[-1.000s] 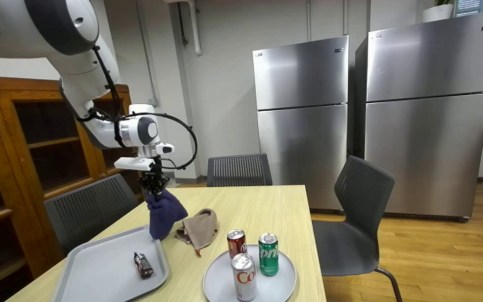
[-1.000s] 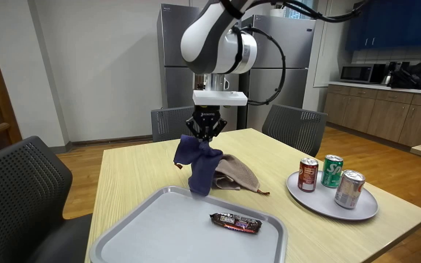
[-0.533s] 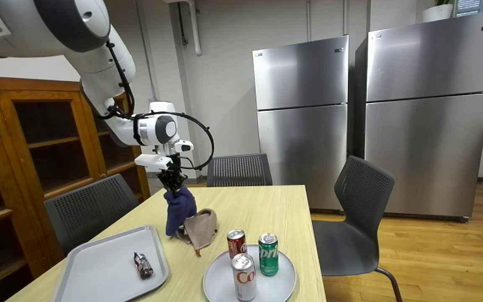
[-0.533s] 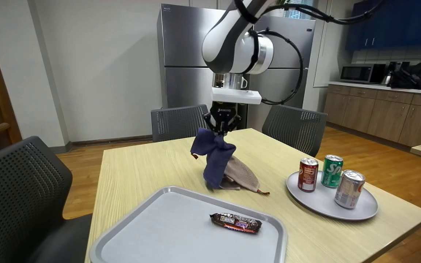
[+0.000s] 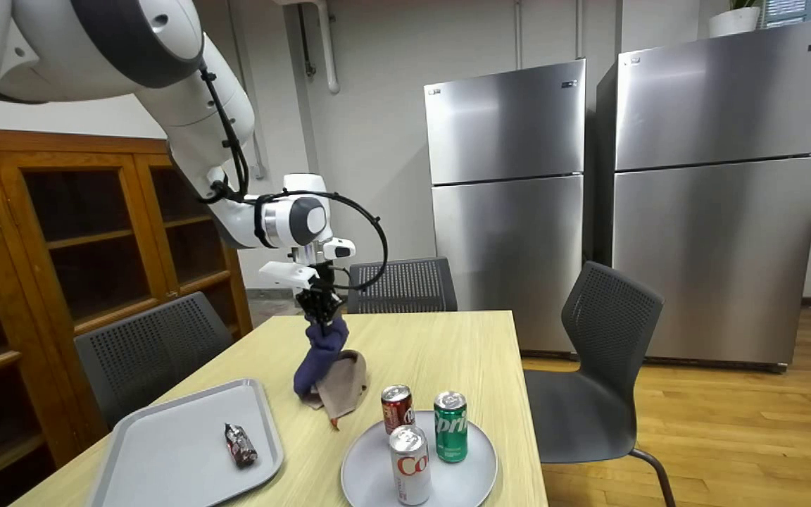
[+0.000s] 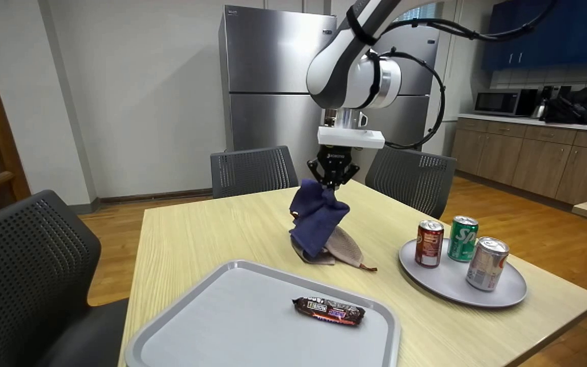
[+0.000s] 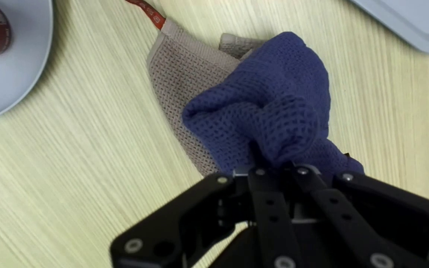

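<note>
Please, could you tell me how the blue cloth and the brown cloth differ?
The blue cloth is dark navy; the brown cloth is a muted tan. The gripper holds the blue cloth by a bunched part, while the brown cloth lies crumpled on the table. Both have a textured weave.

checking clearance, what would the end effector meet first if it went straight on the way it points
Past the navy cloth the end effector holds, probably the tan cloth underneath, or perhaps the table itself; depth is unclear.
</note>
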Tool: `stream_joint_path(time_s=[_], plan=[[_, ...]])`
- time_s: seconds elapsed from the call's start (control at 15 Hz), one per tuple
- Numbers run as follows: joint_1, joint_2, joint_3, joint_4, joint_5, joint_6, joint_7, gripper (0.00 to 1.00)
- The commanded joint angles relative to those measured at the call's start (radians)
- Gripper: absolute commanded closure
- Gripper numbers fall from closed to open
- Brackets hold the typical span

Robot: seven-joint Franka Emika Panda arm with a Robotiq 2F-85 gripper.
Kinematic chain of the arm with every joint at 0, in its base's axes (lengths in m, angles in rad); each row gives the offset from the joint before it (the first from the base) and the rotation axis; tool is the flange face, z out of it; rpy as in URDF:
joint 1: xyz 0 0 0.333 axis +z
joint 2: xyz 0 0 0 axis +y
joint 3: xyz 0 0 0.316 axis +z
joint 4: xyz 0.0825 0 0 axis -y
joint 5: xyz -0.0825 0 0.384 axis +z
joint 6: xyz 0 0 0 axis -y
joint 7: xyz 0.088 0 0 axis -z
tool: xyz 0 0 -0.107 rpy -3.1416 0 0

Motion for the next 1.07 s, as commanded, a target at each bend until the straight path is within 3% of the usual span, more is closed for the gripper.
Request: stream_joint_path(time_s=[0.0,0.27,0.33,0.4,1.0], plan=[[-0.007,0.031,-0.020,0.023,0.002,0.005,0.004,0.98],[-0.013,0.057,-0.030,0.032,0.006,-0.001,0.002,0.98],[-0.014,0.061,-0.032,0.033,0.006,-0.002,0.002,0.67],[-0.015,0.064,-0.033,0.033,0.007,-0.003,0.002,0.66],[-0.017,0.029,-0.029,-0.006,0.015,0.019,-0.003,0.01]])
